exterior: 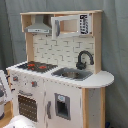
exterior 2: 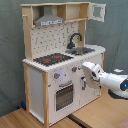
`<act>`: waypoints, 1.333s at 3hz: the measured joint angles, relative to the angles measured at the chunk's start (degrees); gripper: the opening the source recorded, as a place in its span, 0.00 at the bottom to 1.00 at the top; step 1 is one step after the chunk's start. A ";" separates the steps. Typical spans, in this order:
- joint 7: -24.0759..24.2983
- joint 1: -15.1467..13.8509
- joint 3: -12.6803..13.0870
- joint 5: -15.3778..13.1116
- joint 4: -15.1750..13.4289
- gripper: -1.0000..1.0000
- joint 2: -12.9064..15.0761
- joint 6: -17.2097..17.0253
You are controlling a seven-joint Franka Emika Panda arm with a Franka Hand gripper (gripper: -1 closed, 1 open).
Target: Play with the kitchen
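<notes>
Gripper [exterior 2: 84, 75] is held clear in front of the toy kitchen [exterior 2: 55, 37] in the second exterior view, just beside the knobs [exterior 2: 75, 69] and the oven door [exterior 2: 64, 96]; whether its fingers are apart I cannot tell. On the wooden floor [exterior 2: 100, 115] stands the kitchen, faucet [exterior: 84, 57] over the sink [exterior: 71, 74].

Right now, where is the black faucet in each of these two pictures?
First exterior view: the faucet stands right of centre, behind the sink.
Second exterior view: the faucet is above centre, right of the hob.
Shared landmark: the grey hood, top left in both exterior views.
</notes>
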 joint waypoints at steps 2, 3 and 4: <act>-0.13 4.58 0.75 -0.22 2.39 1.00 -0.59 -7.86; 2.97 7.44 1.98 -0.22 -1.78 1.00 -0.90 -7.87; 8.09 7.97 3.87 -0.22 -3.60 1.00 -1.16 -7.73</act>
